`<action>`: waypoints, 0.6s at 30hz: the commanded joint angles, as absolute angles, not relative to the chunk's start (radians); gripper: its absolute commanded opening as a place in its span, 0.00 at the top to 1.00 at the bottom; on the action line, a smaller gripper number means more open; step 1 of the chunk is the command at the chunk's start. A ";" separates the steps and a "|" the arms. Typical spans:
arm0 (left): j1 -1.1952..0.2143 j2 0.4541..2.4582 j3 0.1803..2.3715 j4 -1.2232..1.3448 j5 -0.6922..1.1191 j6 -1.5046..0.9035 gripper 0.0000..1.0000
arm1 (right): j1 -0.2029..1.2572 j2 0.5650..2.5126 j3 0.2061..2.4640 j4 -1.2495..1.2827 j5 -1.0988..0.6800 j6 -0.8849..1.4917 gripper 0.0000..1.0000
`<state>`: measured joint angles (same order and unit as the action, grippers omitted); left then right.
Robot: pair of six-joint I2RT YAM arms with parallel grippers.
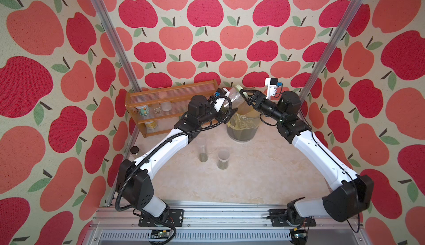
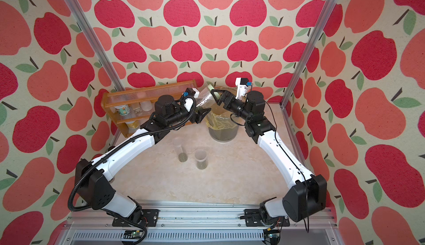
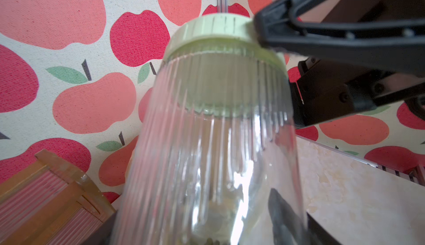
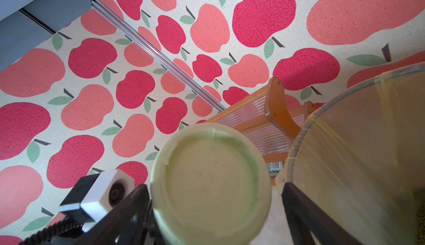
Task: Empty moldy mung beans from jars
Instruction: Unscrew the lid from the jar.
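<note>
Left pincer (image 1: 227,108) clamps the tilted green-lidded jar (image 1: 233,97) at the lined bin (image 1: 241,131) while right pincer (image 1: 243,96) straddles its lid (image 1: 238,87), jaws apart; tall jar (image 1: 202,148) and shorter jar (image 1: 223,160) stand on the desk (image 1: 264,175).
</note>
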<state>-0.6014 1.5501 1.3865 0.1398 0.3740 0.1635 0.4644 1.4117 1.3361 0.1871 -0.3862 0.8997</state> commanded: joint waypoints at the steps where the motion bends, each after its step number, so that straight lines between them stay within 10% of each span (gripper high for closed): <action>1: -0.631 1.525 1.423 0.181 0.355 0.239 0.54 | 0.477 1.442 1.387 0.220 -0.409 0.916 0.06; 18: -0.645 1.517 1.412 0.192 0.288 0.248 0.55 | 0.468 1.414 1.317 0.302 -0.372 0.963 0.07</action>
